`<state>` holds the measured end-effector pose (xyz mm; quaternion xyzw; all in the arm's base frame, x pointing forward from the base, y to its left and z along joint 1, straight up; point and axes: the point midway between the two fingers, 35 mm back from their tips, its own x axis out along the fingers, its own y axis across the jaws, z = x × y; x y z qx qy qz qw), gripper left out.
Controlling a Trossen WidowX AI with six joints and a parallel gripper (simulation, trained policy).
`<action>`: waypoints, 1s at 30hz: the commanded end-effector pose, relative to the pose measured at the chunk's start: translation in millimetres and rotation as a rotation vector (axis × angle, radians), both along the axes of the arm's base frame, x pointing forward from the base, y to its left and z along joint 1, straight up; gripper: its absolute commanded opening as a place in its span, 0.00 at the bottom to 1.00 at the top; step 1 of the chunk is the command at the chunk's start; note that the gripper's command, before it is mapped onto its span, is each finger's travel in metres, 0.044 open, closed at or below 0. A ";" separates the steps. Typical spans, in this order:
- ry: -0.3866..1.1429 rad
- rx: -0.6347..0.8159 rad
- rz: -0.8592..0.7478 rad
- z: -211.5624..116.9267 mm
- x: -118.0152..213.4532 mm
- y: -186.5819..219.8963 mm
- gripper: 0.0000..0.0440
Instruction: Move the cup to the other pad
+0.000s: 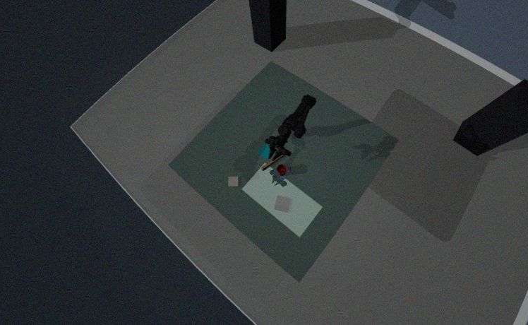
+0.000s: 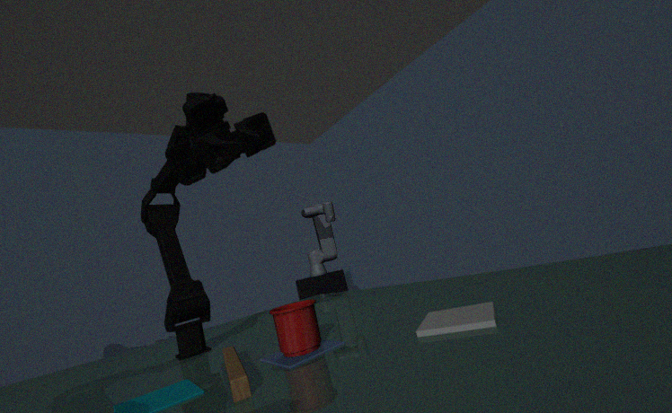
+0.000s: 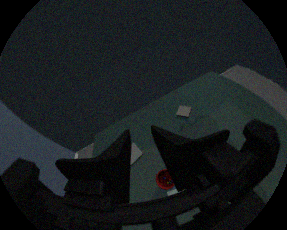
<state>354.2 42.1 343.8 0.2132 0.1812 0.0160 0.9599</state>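
Note:
The red cup (image 1: 280, 171) (image 2: 296, 329) (image 3: 159, 182) stands upright on the thin blue pad (image 1: 285, 175) (image 2: 330, 348). Small marbles show dimly inside it from above. A pale, larger square pad (image 1: 282, 203) (image 2: 459, 319) (image 3: 135, 154) lies apart from it, in the brightly lit patch in the top view. My black gripper (image 1: 272, 157) (image 3: 140, 130) is raised high above the table, to the arm-base side of the cup and clear of it. Its fingers are partly open with a narrow gap and nothing between them.
A wooden bar (image 1: 272, 162) (image 2: 236, 373) lies close beside the blue pad. A teal flat block (image 1: 263, 151) (image 2: 159, 397) lies beyond the bar. A smaller pale square (image 1: 233, 181) (image 3: 184, 111) lies farther out. Another grey arm (image 2: 324, 238) stands in the background.

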 end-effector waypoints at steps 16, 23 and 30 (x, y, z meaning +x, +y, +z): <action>0.264 0.192 -0.059 -15.0 13.4 19.8 0.34; 0.371 0.253 -0.101 -24.4 15.6 25.5 0.34; 0.480 0.299 -0.151 -36.5 16.2 29.7 0.33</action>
